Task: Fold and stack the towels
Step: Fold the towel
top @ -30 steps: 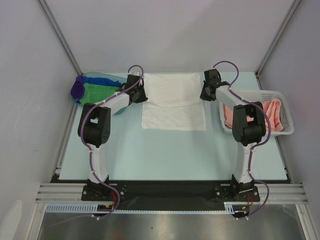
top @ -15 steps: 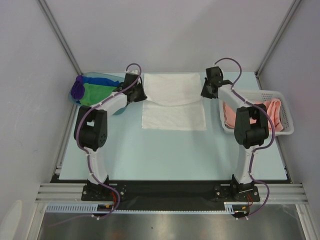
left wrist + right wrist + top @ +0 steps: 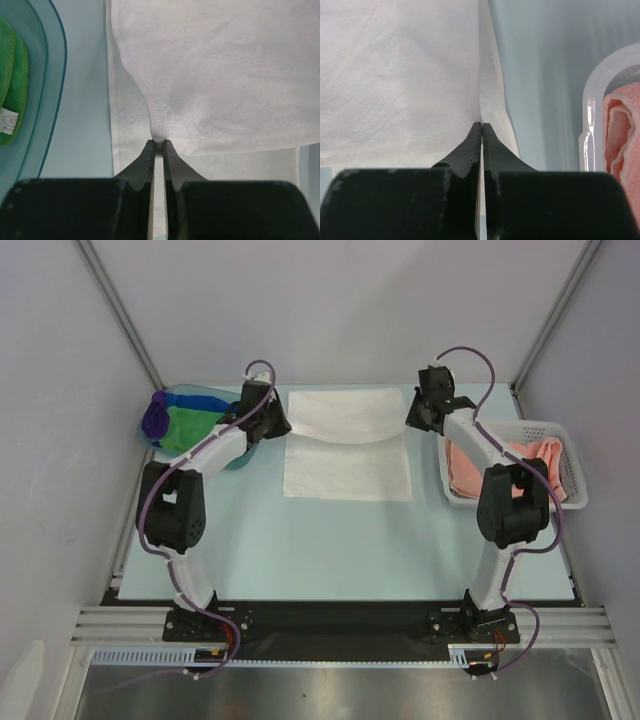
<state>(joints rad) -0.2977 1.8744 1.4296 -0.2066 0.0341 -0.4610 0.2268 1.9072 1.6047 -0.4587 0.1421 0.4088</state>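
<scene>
White towel (image 3: 348, 468) lies at the far middle of the worktop (image 3: 340, 550), hems square to the worktop's edges. Its far part is doubled over as a flap, and the flap's long axis runs left to right, parallel to the far edge. Bare worktop stretches from the near hem to the near edge. Blue tub (image 3: 205, 398) with a green towel (image 3: 190, 425) and a purple towel (image 3: 154, 418) crowds the far left corner. White basket (image 3: 572, 475) with a pink towel (image 3: 548, 458) sits against the right edge, near the right arm. Left gripper (image 3: 159, 146) is clenched on the flap's left corner, cloth bunched between the tips. Right gripper (image 3: 481, 129) is pinched tight on the flap's right edge. Both corners are lifted slightly and the flap sags between them.
</scene>
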